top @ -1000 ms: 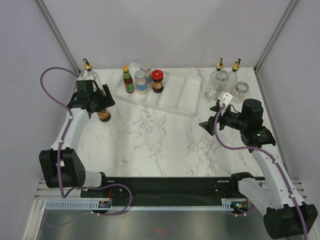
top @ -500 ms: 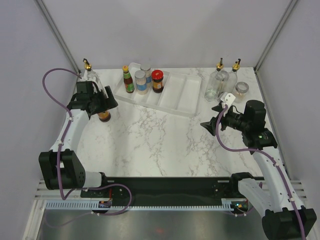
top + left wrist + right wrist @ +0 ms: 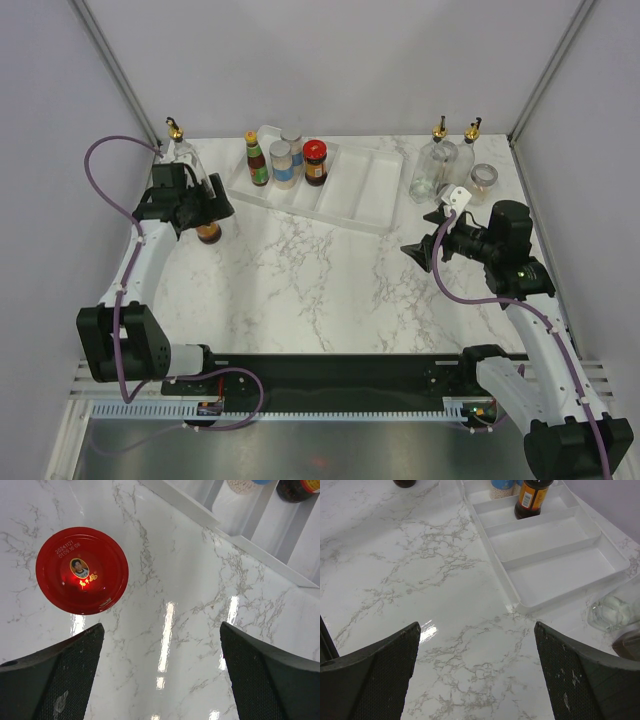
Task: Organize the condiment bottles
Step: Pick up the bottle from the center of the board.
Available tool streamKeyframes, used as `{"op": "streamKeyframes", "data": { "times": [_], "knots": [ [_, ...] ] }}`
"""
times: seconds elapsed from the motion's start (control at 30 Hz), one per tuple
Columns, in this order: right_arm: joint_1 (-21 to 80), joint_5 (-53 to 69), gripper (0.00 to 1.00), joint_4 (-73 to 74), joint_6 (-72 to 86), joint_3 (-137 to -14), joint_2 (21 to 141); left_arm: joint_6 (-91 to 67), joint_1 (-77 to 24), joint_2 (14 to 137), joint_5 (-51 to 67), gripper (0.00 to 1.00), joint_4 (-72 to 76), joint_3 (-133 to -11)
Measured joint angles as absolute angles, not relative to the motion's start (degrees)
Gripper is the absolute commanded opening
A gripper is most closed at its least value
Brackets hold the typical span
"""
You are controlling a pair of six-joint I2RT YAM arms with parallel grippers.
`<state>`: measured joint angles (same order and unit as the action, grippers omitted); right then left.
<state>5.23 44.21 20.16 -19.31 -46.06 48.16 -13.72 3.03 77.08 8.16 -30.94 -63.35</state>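
Observation:
My left gripper [image 3: 215, 203] is open and empty, hovering just above and beside a red-lidded dark jar [image 3: 208, 233] on the marble. In the left wrist view the jar's red lid [image 3: 81, 570] lies ahead of my left finger, outside the open left gripper [image 3: 161, 630]. My right gripper [image 3: 420, 237] is open and empty over bare marble, as the right wrist view [image 3: 476, 627] also shows. The white tray [image 3: 365, 190] holds an orange-capped sauce bottle [image 3: 258, 160], two spice jars [image 3: 283, 163] and a red-lidded jar [image 3: 315, 162]. Two glass cruets [image 3: 432, 165] and a silver-lidded jar [image 3: 484, 178] stand back right.
Another gold-spouted cruet [image 3: 178, 142] stands at the back left corner behind my left arm. The tray's right compartments [image 3: 555, 555] hold nothing. A cruet's glass base [image 3: 612, 611] shows at the right edge of the right wrist view. Walls enclose the table on three sides.
My right gripper has drifted slightly right and toward the front. My left gripper has shifted only slightly over the red-lidded jar. Both stay open.

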Motion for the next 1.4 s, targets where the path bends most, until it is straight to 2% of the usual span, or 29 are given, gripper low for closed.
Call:
{"op": "streamKeyframes", "data": {
  "times": [0.23, 0.43, 0.63, 0.8, 1.17, 1.4],
  "knots": [
    [5.2, 44.3, 0.98, 20.2, -19.3, -46.1, 48.2, -13.7, 3.0, 77.4, 5.0, 1.0, -32.0, -64.9],
    [5.2, 44.3, 0.98, 20.2, -19.3, -46.1, 48.1, -13.7, 3.4, 83.1, 4.3, 1.0, -32.0, -70.5],
    [5.2, 44.3, 0.98, 20.2, -19.3, -46.1, 48.1, -14.1, 3.6, 85.9, -5.8, 1.0, -34.7, -71.7],
    [5.2, 44.3, 0.98, 20.2, -19.3, -46.1, 48.1, -14.1, 3.7, 85.9, -9.4, 1.0, -36.8, -71.7],
    [5.2, 44.3, 0.98, 20.2, -19.3, -46.0, 48.2, -14.0, 4.8, 93.9, -7.1, 0.96, -37.5, -71.9],
    [5.2, 44.3, 0.98, 20.2, -19.3, -46.0, 48.1, -14.0, 4.8, 94.9, -5.8, 0.94, -37.7, -73.1]
  ]
}}
